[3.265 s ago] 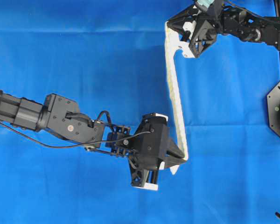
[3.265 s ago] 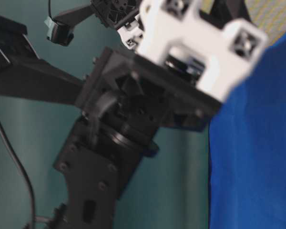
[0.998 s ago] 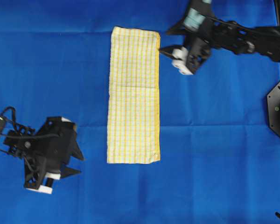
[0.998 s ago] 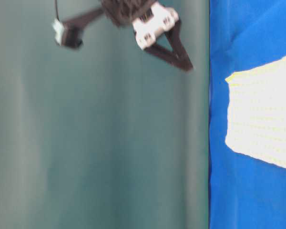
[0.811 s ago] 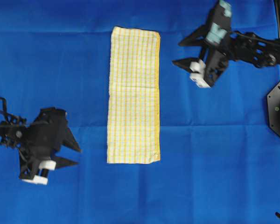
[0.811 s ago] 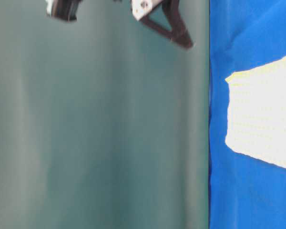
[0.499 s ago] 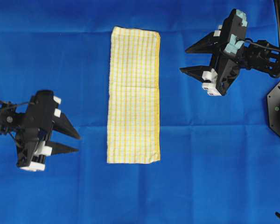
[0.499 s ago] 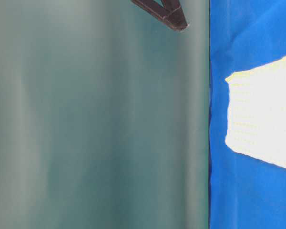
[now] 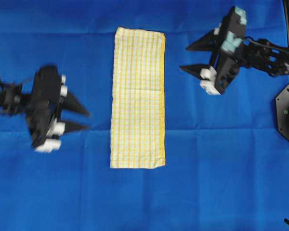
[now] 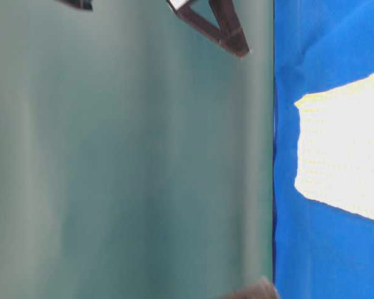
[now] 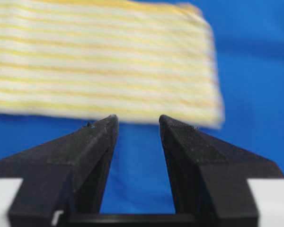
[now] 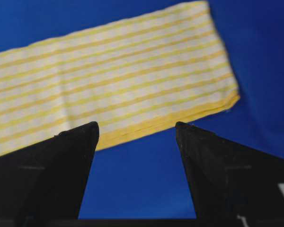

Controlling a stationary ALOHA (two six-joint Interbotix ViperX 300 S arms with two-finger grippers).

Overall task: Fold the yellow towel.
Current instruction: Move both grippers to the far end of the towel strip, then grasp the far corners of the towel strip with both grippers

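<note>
Blue cloth (image 9: 221, 168), yellow towel (image 9: 137, 96) flat, nothing on it

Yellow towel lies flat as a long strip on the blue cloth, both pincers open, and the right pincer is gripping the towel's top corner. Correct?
Not quite. The right pincer is gripping nothing: in the overhead view it sits off to the side of the yellow towel, with blue cloth between them. The rest holds: the towel lies flat as a long strip, and both pincers, the left pincer included, are open.
</note>
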